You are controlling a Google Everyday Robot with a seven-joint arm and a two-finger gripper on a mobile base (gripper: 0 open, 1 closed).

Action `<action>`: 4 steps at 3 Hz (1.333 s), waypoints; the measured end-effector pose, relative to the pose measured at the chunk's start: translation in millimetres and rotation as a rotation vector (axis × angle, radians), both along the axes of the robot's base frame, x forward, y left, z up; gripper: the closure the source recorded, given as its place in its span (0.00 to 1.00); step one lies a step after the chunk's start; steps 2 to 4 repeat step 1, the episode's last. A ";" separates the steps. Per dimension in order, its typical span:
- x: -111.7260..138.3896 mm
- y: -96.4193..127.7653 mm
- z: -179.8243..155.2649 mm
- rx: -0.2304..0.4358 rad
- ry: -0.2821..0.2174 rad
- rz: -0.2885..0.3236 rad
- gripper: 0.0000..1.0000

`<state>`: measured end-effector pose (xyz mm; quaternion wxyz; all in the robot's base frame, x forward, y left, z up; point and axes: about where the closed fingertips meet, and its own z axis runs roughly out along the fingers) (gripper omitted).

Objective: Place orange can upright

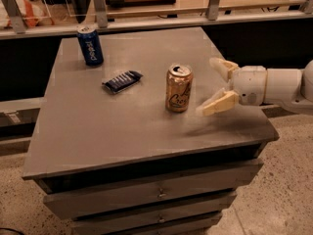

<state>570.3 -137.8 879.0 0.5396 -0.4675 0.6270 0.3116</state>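
Centrally in the camera view, a shiny golden-orange aluminium drink can point(178, 88) stands upright on the flat grey surface point(122, 126). Its silver top faces up and its dark cursive lettering faces the camera. The can is in the right half of the surface, about midway between the front and back edges.

Just to the can's right is the tool point(208, 87), on a white cylindrical arm point(283, 84) that enters from the right edge. Its two cream-coloured fingers point(222, 67) are spread wide, one toward the back and one toward the front, with their tips pointing at the can. They are near the can but do not touch it, and nothing lies between them.

A flat dark blue snack wrapper point(122, 81) lies to the left of the can, clearly apart from it. A blue drink can point(90, 44) stands upright farther back, near the rear left corner.

Grey drawer fronts point(156, 195) with small pulls are stacked below the surface. Behind it runs a rail with upright posts and what looks like a clear panel point(142, 4).
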 end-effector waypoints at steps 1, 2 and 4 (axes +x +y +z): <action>0.0 0.1 0.0 0.000 0.000 0.000 0.00; 0.0 0.1 0.0 0.000 0.000 0.000 0.00; 0.0 0.1 0.0 0.000 0.000 0.000 0.00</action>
